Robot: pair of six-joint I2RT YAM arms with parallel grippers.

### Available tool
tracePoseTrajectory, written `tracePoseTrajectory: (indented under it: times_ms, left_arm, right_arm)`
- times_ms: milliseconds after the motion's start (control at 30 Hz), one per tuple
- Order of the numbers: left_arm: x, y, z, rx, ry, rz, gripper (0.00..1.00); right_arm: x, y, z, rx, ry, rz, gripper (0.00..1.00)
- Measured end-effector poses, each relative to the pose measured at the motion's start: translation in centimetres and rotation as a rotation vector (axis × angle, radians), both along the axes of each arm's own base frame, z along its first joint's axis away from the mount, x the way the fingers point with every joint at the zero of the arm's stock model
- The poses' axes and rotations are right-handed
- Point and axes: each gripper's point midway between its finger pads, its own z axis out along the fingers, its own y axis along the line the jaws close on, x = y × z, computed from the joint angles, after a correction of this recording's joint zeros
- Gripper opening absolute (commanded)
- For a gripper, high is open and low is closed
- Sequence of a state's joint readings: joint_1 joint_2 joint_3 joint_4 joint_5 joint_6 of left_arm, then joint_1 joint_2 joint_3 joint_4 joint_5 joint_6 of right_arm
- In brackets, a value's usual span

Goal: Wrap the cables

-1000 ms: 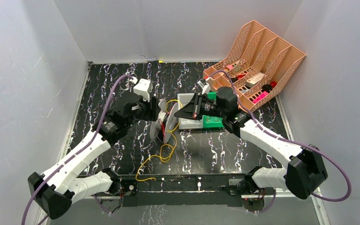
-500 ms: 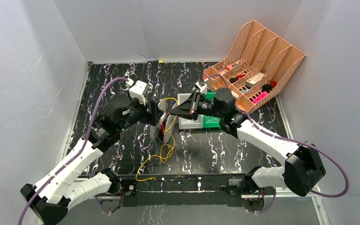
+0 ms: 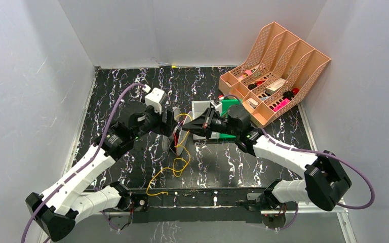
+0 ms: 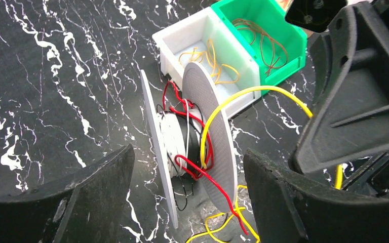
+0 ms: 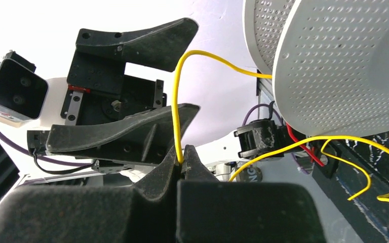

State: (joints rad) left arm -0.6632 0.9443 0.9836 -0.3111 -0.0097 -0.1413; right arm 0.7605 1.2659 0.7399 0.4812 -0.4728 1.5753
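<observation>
A white round spool [image 4: 197, 126] stands on edge on the black marbled table, with red and black wires on its core. My left gripper [image 4: 187, 202] is open, one finger on each side of the spool, both clear of its discs. A yellow cable [image 4: 248, 93] arcs from the spool's core over to my right gripper [image 5: 181, 161], which is shut on it. The rest of that yellow cable [image 3: 174, 167] lies in loose loops on the table near the front edge. In the top view the left gripper [image 3: 173, 132] and right gripper [image 3: 187, 127] face each other across the spool [image 3: 181, 137].
Just right of the spool are a white bin [image 4: 172, 43] holding yellow cables and a green bin [image 4: 288, 48] holding thin brown wires. An orange file rack [image 3: 283, 50] stands at the back right. Grey walls enclose the table.
My left gripper has opened wider and let go of the spool. The right gripper has moved left and lower toward the spool, keeping the yellow cable pinched.
</observation>
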Motion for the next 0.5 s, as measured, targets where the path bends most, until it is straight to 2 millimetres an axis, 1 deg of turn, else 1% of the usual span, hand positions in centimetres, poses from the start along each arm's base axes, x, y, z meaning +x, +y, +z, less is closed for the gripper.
tracePoseTrajectory:
  times_ms: [167, 367, 500]
  left_arm:
    - [0.4, 0.0, -1.4, 0.049, 0.025, -0.001, 0.78]
    - [0.8, 0.0, -2.0, 0.074, 0.030, 0.001, 0.79]
    - [1.2, 0.0, -2.8, 0.098, 0.044, 0.016, 0.78]
  right_arm:
    - [-0.2, 0.8, 0.0, 0.025, 0.046, 0.008, 0.00]
    - [0.3, 1.3, -0.5, 0.031, 0.093, -0.008, 0.00]
    - [0.6, 1.3, -0.4, 0.040, 0.108, -0.019, 0.00]
